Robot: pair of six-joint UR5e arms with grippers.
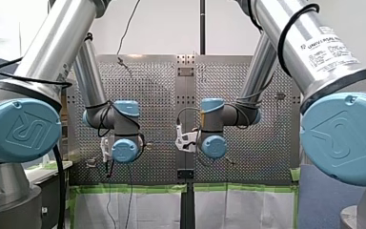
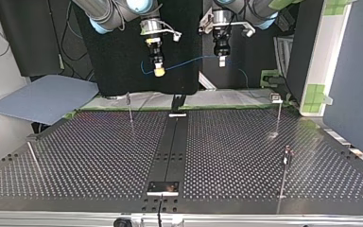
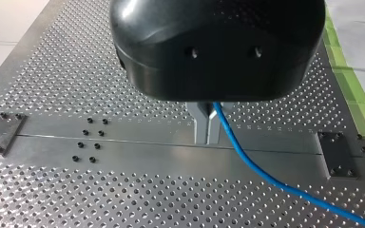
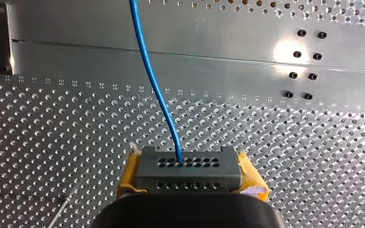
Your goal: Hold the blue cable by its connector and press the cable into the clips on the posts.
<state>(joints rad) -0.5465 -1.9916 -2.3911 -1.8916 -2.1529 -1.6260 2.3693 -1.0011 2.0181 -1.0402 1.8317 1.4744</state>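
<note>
- Our right gripper is clamped on the dark connector. Its yellow pads press against the two ends of the block.
- The blue cable comes out of a hole in the connector's face. It runs straight ahead of that gripper, over the perforated table.
- Our left gripper has its metal fingers drawn narrow, pinching the blue cable. The cable then trails off beside them, above the table's plain centre strip.
- In the top view both grippers hang in the upper middle of the frame, above the table's far edge. The cable is strung between them in a shallow sag.
- The thin posts stand at the upper left, upper right and right of that view, well apart from the cable. The clips on their tips are too small for us to make out.
</note>
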